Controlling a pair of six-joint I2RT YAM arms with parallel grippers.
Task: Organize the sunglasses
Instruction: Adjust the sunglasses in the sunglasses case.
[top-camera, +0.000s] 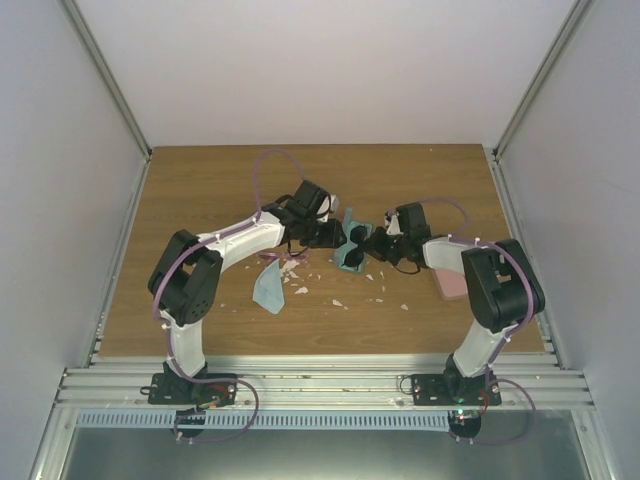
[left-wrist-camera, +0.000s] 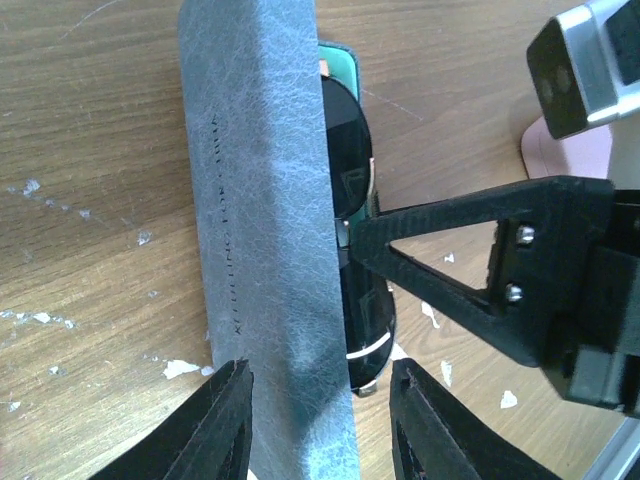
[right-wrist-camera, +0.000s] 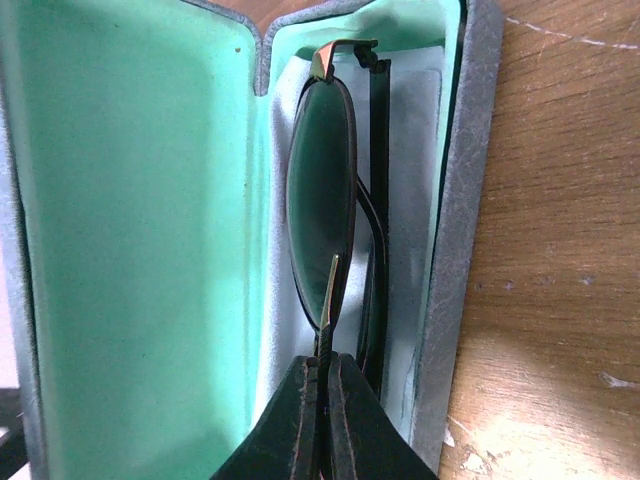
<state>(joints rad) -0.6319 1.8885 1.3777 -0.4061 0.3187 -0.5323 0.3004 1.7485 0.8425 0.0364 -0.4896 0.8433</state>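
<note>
Right gripper (right-wrist-camera: 325, 365) pinches black sunglasses (right-wrist-camera: 318, 200) inside case (right-wrist-camera: 130, 250): seat flat, then release. Left gripper (left-wrist-camera: 320, 380) spread astride lid (left-wrist-camera: 270, 250): steady it.

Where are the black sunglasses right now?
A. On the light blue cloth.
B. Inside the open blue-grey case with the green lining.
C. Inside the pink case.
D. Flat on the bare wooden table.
B: in the right wrist view the black sunglasses stand inside the open blue-grey case, and the right gripper has its fingers closed on their thin frame.
</note>
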